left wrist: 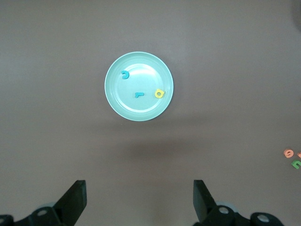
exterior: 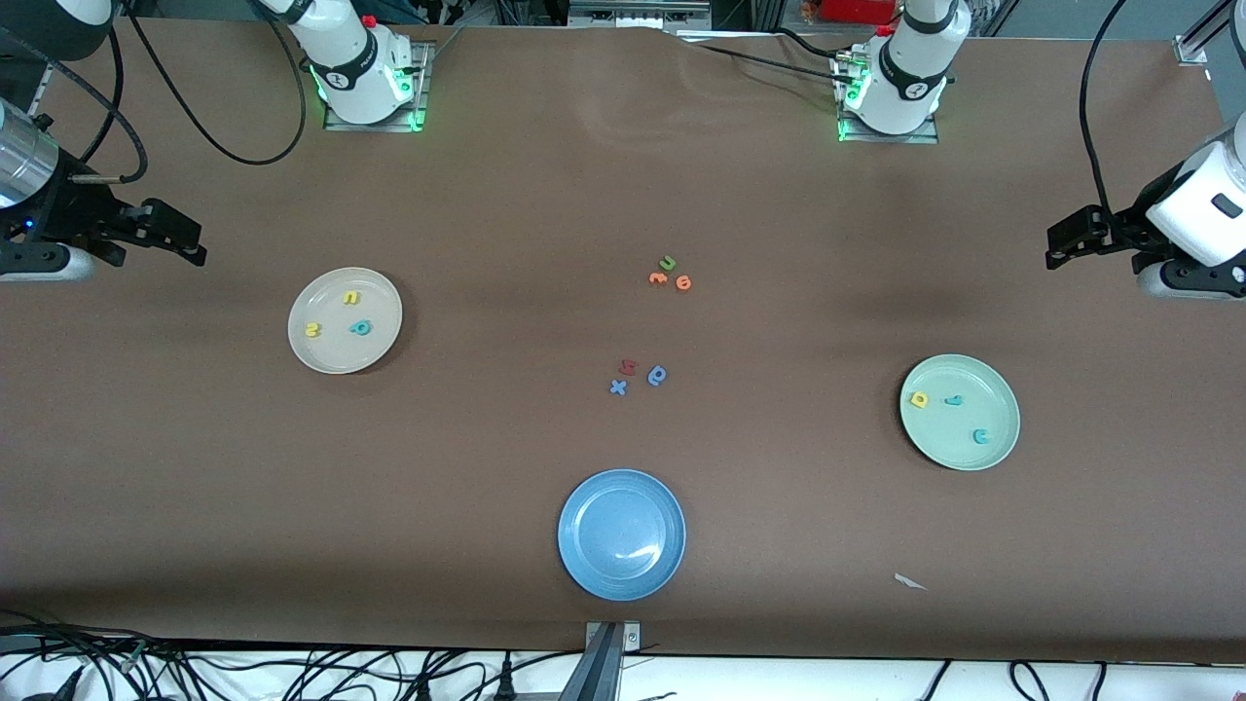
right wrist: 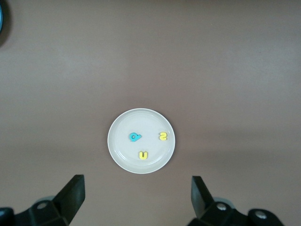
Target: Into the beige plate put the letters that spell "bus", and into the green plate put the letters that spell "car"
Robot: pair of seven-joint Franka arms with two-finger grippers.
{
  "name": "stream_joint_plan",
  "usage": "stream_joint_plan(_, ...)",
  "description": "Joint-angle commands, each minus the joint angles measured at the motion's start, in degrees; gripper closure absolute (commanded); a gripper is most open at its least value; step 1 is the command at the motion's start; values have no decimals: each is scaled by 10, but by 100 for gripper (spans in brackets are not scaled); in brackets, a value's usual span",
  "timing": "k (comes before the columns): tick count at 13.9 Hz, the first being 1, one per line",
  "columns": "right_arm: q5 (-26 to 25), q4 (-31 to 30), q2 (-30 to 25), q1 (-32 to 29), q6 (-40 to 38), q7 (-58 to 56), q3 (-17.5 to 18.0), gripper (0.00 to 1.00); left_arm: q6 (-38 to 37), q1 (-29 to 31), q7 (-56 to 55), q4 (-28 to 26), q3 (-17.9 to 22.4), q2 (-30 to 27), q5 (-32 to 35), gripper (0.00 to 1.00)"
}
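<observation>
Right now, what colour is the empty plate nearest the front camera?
Blue; the front view shows it best.

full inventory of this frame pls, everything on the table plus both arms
beige plate: 1, cream, toward the right arm's end of the table
"bus" letters: 3, teal b, yellow u, yellow s, in the beige plate
green plate: 1, pale mint, toward the left arm's end
"car" letters: 3, teal c, yellow a, teal r, in the green plate
blue plate: 1, blue, nearest the front camera, nothing in it
loose letters: 6, mid-table; green and two orange together; red and two blue nearer the camera
left gripper: open, over bare table by the green plate
right gripper: open, over bare table by the beige plate
</observation>
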Motion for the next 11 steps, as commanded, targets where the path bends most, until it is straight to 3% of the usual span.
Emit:
stream_joint_plan(1,-10,8,2,-6,-4,-3,6,0,3,-4,14,-8,8,-5,-16,0)
stream_joint_plan(11,-11,8,3,-6,-4,-4,5,0,4,-3,16,-7,7,-4,-14,0)
